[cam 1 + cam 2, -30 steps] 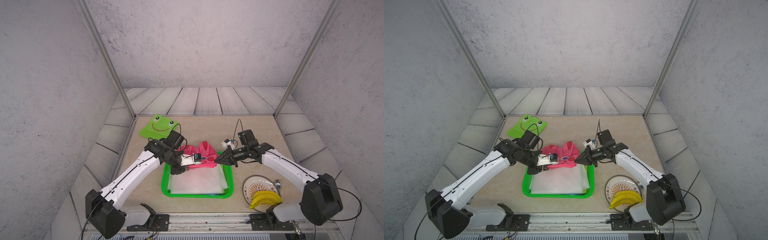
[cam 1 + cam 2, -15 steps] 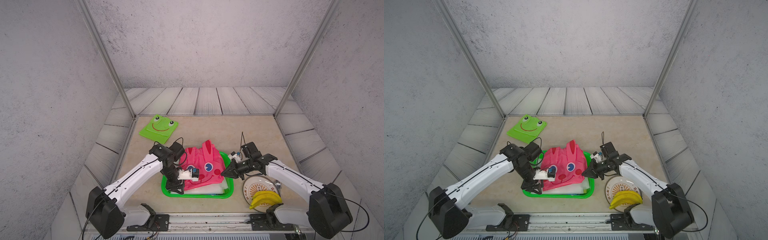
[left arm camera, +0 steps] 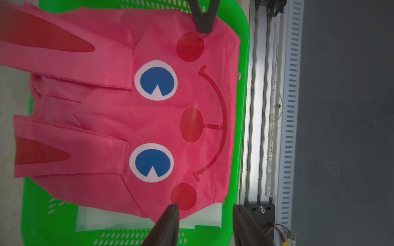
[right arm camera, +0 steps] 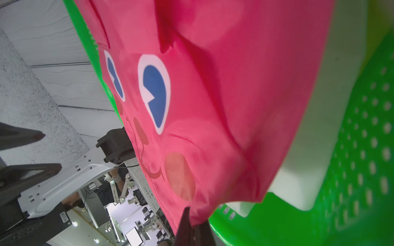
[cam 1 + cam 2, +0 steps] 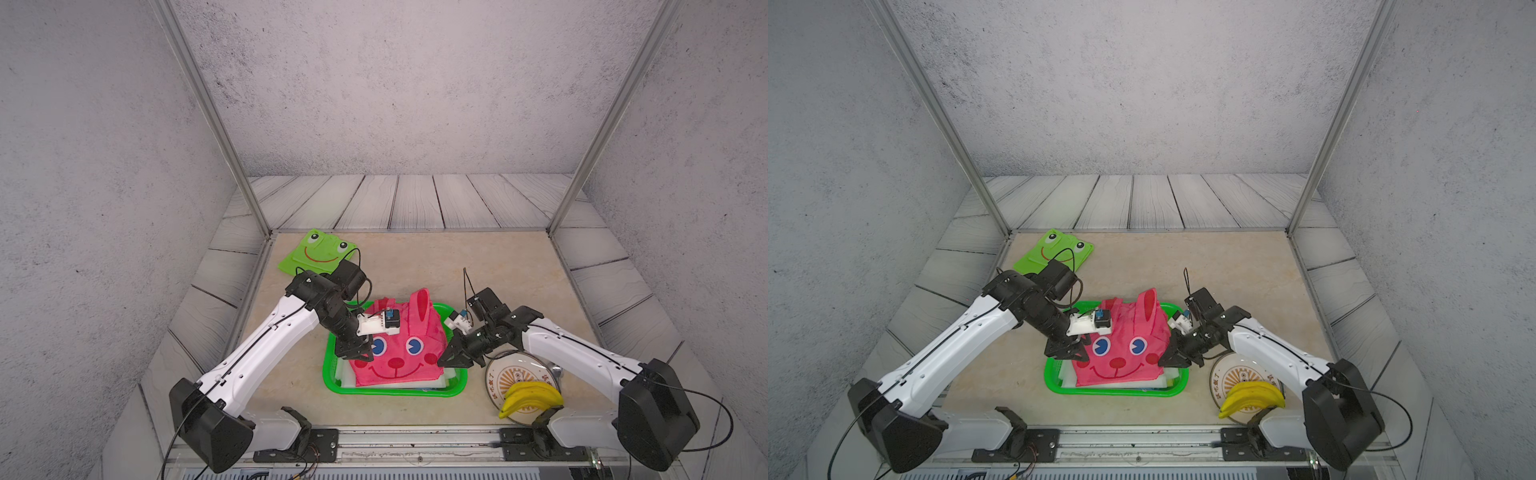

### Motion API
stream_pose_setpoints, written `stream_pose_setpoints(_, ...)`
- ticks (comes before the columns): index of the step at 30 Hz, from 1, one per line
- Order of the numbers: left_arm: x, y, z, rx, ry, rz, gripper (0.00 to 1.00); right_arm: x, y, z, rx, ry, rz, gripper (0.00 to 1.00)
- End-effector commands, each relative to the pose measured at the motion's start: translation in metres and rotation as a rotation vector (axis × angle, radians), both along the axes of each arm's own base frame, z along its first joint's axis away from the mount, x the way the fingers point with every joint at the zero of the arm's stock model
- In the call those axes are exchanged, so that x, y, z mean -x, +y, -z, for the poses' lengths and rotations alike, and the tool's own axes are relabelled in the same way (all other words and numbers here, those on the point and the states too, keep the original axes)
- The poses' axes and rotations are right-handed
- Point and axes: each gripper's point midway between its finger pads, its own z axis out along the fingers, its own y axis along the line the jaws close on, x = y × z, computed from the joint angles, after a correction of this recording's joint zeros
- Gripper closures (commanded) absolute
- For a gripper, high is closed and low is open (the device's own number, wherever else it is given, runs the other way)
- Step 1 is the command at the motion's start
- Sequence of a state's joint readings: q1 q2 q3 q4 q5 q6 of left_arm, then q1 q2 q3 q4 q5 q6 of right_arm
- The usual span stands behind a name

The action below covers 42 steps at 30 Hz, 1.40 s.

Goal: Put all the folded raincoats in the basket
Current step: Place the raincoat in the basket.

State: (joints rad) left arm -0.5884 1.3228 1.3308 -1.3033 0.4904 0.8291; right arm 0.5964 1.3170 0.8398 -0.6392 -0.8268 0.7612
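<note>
A banana (image 5: 530, 397) lies on a plate (image 5: 496, 374) just beside the right gripper (image 5: 449, 361), whose jaws pinch a near corner of the raincoat (image 5: 399, 353). The raincoat lies in the basket (image 5: 386, 392) on white sheets (image 3: 202, 219), between the 2 grippers; the left gripper (image 3: 205, 207) hangs at its other near corner, jaws apart. A frog cloth (image 5: 318, 251) lies well beyond the left gripper.

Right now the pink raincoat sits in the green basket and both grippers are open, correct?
Not both. The left gripper is open, but the right gripper is shut on a corner of the pink raincoat, as the right wrist view shows. The raincoat does sit in the green basket.
</note>
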Motion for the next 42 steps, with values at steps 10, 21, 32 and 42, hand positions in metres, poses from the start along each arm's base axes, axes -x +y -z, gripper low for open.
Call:
stream_pose_setpoints(10,-0.093,-0.033,0.045,0.095,-0.115,-0.229,0.53,0.013,-0.018,0.028,0.218,0.003,-0.145,0.81)
stream_pose_setpoints(21,-0.092,-0.018,0.115,-0.011,-0.073,-0.198,0.53,0.012,-0.002,-0.045,0.055,-0.166,-0.245,0.55)
stream_pose_setpoints(32,-0.098,-0.004,0.069,0.206,0.097,-0.326,0.52,-0.008,0.072,-0.058,-0.198,-0.301,-0.237,0.65)
stream_pose_setpoints(42,-0.111,0.030,0.011,0.316,0.058,-0.454,0.48,0.004,0.065,0.033,0.044,-0.250,-0.320,0.78)
